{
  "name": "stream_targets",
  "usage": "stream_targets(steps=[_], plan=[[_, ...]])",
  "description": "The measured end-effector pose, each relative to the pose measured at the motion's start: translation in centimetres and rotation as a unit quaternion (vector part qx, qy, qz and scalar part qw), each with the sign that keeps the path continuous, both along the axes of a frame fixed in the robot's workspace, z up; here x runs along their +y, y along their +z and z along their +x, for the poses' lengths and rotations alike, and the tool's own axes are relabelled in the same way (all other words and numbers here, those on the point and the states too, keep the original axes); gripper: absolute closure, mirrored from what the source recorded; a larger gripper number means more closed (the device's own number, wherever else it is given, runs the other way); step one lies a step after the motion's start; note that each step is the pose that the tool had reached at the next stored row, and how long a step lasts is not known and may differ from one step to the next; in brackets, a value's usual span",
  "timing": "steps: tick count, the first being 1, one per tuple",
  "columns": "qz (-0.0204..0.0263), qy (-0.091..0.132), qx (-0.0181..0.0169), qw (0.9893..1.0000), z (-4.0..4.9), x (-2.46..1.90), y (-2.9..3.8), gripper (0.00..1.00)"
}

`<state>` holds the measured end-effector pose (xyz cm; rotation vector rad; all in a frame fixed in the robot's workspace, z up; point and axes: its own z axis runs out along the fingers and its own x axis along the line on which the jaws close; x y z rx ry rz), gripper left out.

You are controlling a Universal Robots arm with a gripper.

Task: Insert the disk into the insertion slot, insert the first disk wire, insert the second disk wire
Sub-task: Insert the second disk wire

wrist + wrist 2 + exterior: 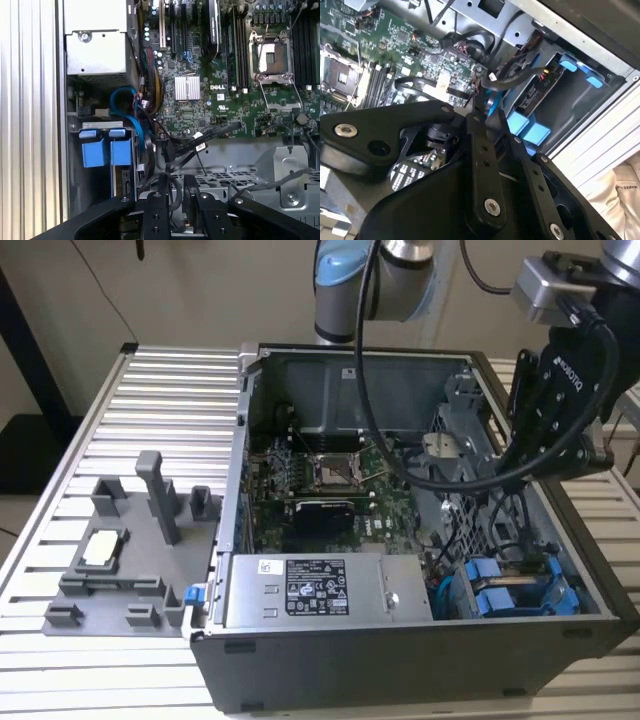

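One blue-framed drive sits in the insertion slot [585,592] at the case's near corner, on the exterior view's right. The blue tabs [107,151] show in both wrist views. My gripper [525,465] hangs inside the case above the perforated cage, a short way from the drive. Its fingers [159,202] stand close together, and a thin black wire [170,181] loops into the narrow gap between them. Two tagged black cables [200,141] lie just past the fingertips.
The black computer case [400,660] lies open on a slatted metal table [170,390]. Inside are the motherboard [330,480], a silver power supply [325,590], a blue cable [131,117] and the perforated grey cage [225,177]. A grey fixture [130,550] stands at the exterior view's left.
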<state>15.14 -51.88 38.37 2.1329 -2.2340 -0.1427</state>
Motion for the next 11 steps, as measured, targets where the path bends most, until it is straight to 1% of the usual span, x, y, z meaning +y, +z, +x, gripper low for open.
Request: stream_targets(steps=[6,9,11], plan=[[0.0,0.0,0.0,1.0,-1.44,0.0,-0.15,0.73],[0.0,0.0,0.0,1.0,-1.97,0.0,-0.21,0.73],[0.0001,0.0,0.0,1.0,-2.15,-0.01,-0.22,0.73]])
